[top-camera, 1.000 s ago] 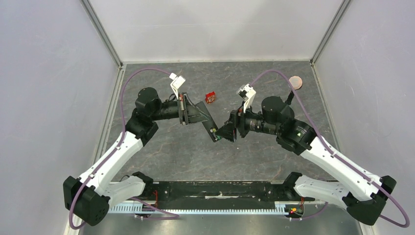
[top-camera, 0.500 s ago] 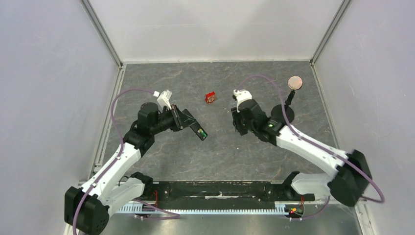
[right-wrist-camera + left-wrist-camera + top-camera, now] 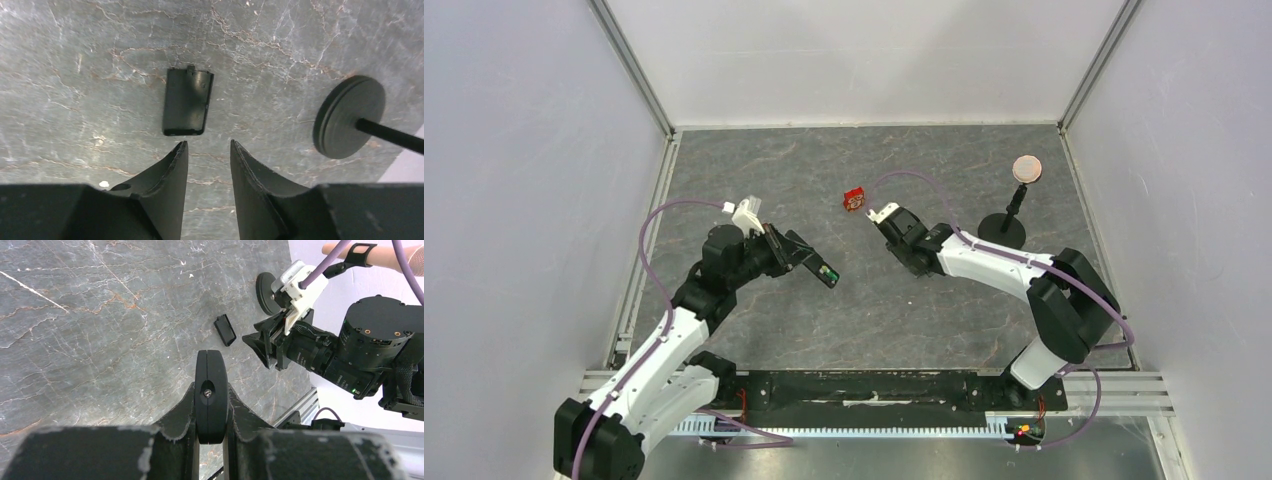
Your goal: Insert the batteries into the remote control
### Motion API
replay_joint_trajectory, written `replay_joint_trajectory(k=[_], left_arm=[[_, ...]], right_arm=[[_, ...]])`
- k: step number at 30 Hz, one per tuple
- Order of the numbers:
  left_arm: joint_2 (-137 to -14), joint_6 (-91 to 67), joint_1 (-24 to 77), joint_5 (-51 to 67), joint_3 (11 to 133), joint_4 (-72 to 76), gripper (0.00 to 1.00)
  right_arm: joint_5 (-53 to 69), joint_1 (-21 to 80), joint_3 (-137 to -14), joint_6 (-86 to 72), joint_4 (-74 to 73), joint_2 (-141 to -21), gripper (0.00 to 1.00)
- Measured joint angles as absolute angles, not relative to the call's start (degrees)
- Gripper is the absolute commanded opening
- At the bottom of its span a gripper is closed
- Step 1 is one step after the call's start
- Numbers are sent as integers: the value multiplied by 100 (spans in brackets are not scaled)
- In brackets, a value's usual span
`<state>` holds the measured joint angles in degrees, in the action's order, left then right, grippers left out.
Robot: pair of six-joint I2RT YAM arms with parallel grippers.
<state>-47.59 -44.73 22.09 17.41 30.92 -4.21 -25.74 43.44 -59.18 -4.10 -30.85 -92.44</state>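
My left gripper (image 3: 802, 257) is shut on the remote control (image 3: 821, 268), a slim black bar held above the table. A bright green spot (image 3: 830, 271), one of the batteries, shows at the remote's free end. The dark battery is not visible. In the left wrist view the remote (image 3: 211, 365) stands edge-on between the fingers of the left gripper (image 3: 211, 388). My right gripper (image 3: 207, 143) is open and empty, pointing down at the table. A small flat black cover plate (image 3: 186, 102) lies just beyond its fingertips. The same plate (image 3: 225, 330) shows in front of the right gripper (image 3: 257, 342).
A small red-and-white box (image 3: 854, 199) lies behind the grippers. A black round-based stand (image 3: 1004, 231) with a tan disc (image 3: 1027, 167) is at the back right, its base (image 3: 350, 116) close to the right fingers. Metal-framed walls enclose the table.
The right gripper left the remote, swung back and down over the table and narrowed its jaws. The left arm drew the remote leftward and lower.
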Motion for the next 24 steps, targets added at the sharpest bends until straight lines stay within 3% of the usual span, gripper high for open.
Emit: replay_joint_trajectory(k=[13, 19, 24], left_arm=[[-5054, -4471, 1894, 1822, 3170, -432, 2], [-5168, -4462, 1719, 1966, 3374, -440, 2], [-5299, -4359, 1573, 2025, 3629, -593, 2]], right_arm=[[-1798, 4209, -5148, 1540, -2661, -9080, 50], [-1317, 4069, -5146, 2228, -2349, -9105, 48], [-1111, 3962, -5146, 2561, -2091, -9334, 40]])
